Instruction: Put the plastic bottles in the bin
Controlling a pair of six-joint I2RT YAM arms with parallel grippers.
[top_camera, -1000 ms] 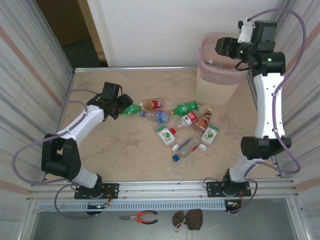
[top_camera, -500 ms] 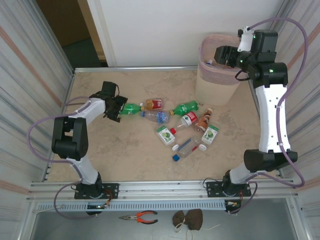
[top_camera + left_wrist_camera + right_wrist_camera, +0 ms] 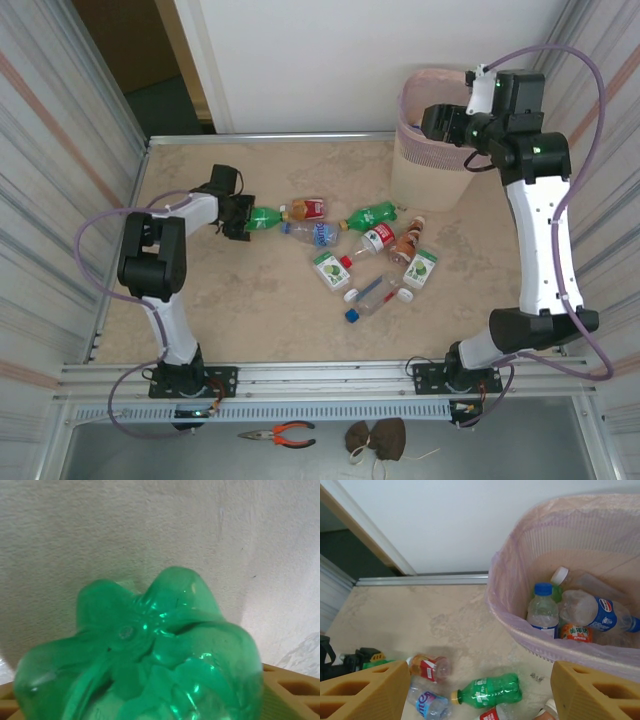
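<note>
Several plastic bottles lie in the middle of the table, among them a brownish one with a red label (image 3: 308, 208), a green one (image 3: 372, 214) and a clear one with a blue cap (image 3: 370, 295). Another green bottle (image 3: 266, 217) lies at the left, and my left gripper (image 3: 236, 216) is closing around its base; that base (image 3: 145, 645) sits between the tan fingers (image 3: 292, 692). The pink bin (image 3: 430, 175) stands at the back right with several bottles (image 3: 542, 611) inside. My right gripper (image 3: 440, 122) hangs open and empty above the bin's near rim (image 3: 520, 625).
Corrugated metal walls close in both sides of the table. A raised rail runs along the far edge. Orange-handled pliers (image 3: 282, 433) and a brown lump (image 3: 377, 438) lie below the table's front rail, in front of the arm bases.
The left arm has folded in and its gripper has come down onto the green bottle's base. The right gripper has drifted a little left over the bin.
</note>
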